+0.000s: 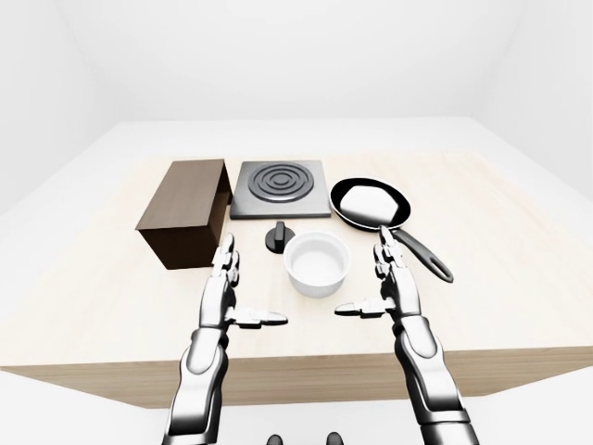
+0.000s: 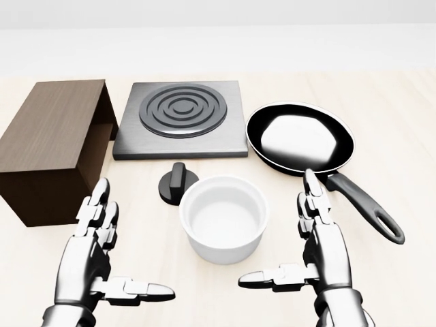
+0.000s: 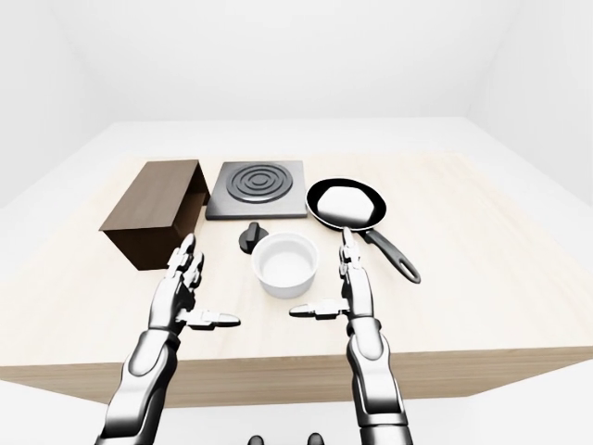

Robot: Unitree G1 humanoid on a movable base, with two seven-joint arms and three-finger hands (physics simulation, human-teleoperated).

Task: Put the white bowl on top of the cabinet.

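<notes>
While the pale wooden tabletop (image 2: 409, 122) carries everything here, the biggest thing on it is the dark brown wooden cabinet (image 2: 51, 136) — an open-sided box at the left of the head view. To its right lies the flat grey square hotplate with raised concentric rings (image 2: 180, 119), then the black frying pan with a long handle (image 2: 303, 143). Below the hotplate sits the round white ceramic bowl (image 2: 223, 218), upright on the table, well apart from the cabinet's top. Both silver multi-fingered hands hover low in the view, palms facing each other. The left hand (image 2: 95, 259) is below the cabinet, the right hand (image 2: 320, 252) just right of the bowl — each with fingers straight and close together, thumb pointing inward, holding nothing. Smallest is the small black round knob (image 2: 177, 182), just beside the bowl's upper-left rim.
</notes>
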